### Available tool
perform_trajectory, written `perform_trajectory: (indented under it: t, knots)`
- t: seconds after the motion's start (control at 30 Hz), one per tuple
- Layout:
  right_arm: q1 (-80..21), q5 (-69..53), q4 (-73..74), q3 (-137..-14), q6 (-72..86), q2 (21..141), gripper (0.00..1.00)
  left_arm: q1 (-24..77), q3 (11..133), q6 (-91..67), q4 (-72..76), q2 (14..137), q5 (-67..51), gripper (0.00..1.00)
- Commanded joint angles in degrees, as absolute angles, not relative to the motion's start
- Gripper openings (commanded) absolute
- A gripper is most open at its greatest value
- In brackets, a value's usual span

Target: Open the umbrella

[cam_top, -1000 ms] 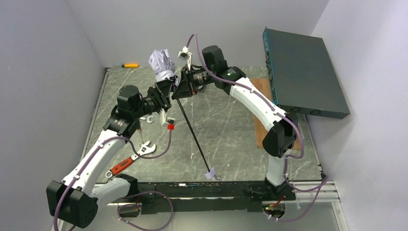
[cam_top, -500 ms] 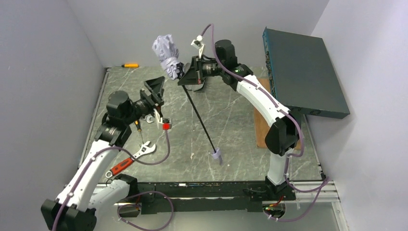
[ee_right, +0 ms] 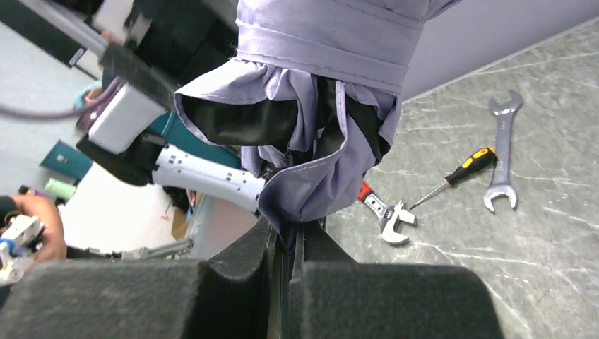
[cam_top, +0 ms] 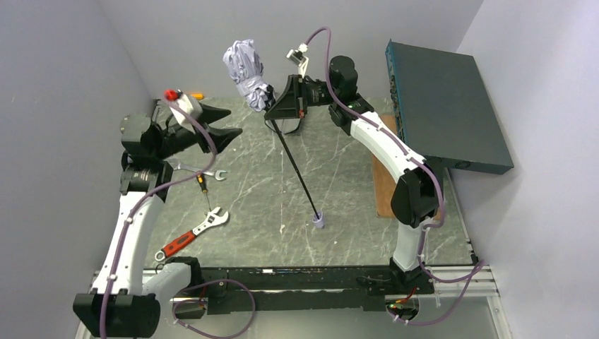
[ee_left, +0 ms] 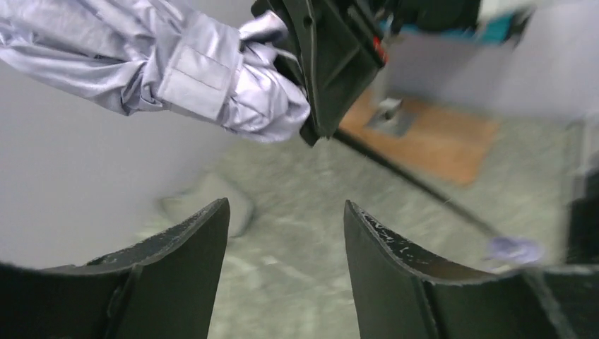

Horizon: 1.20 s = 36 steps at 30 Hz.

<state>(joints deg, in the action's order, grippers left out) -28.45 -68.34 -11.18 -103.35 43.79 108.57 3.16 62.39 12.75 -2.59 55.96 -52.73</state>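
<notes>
The umbrella is folded, its pale grey canopy (cam_top: 246,70) bunched and raised high at the back centre. Its thin black shaft (cam_top: 297,173) slants down to the small pale handle (cam_top: 319,221) near the tabletop. My right gripper (cam_top: 272,106) is shut on the umbrella at the canopy's lower end. In the right wrist view the fabric (ee_right: 332,85) is pinched between the closed pads (ee_right: 286,229). My left gripper (cam_top: 233,121) hovers to the left of the canopy, open and empty. Its wrist view shows the gripper (ee_left: 286,205) apart below the canopy (ee_left: 176,63).
A large dark teal box (cam_top: 445,106) leans at the right over a wooden board (cam_top: 385,176). A spanner (cam_top: 212,174), a black-handled screwdriver (cam_top: 203,185) and a red-handled adjustable wrench (cam_top: 194,233) lie at the left. A yellow screwdriver (cam_top: 196,95) lies at the back edge.
The left gripper came off the canopy, opened, and swung back to the left and upward. The right arm lifted the umbrella higher, drawing the handle farther from the near edge.
</notes>
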Motion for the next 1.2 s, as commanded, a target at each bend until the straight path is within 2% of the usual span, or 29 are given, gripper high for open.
perform_trajectory:
  t: [0.0, 0.1, 0.23, 0.4, 0.63, 0.9, 1.17]
  knots:
    - [-29.0, -71.5, -12.2, -105.1, 38.5, 105.2, 0.0, -1.7, 61.0, -40.8, 25.9, 59.7, -63.9, 0.67]
    - [-29.8, -70.1, -2.1, -106.7, 29.1, 104.4, 0.0, -2.9, 61.3, -54.8, 33.9, 63.6, -64.8, 0.73]
    - [-31.2, -68.1, 4.3, -106.4, 22.7, 102.8, 0.0, -3.0, 63.0, -60.5, 37.3, 67.3, -65.8, 0.71]
    - [-31.8, -67.7, 4.0, -104.7, 22.5, 101.6, 0.0, -3.1, 62.7, -58.4, 33.5, 67.3, -62.7, 0.6]
    - [-32.4, -67.9, 2.5, -103.8, 24.3, 101.1, 0.0, -3.1, 62.3, -55.1, 26.5, 66.8, -59.6, 0.49]
    - [-32.7, -67.4, 5.5, -104.3, 21.9, 101.6, 0.0, -3.0, 61.7, -55.5, 25.6, 65.2, -58.8, 0.5]
    - [-33.9, -66.4, 8.0, -104.0, 19.5, 101.5, 0.0, -3.0, 63.2, -54.9, 25.1, 65.2, -58.7, 0.43]
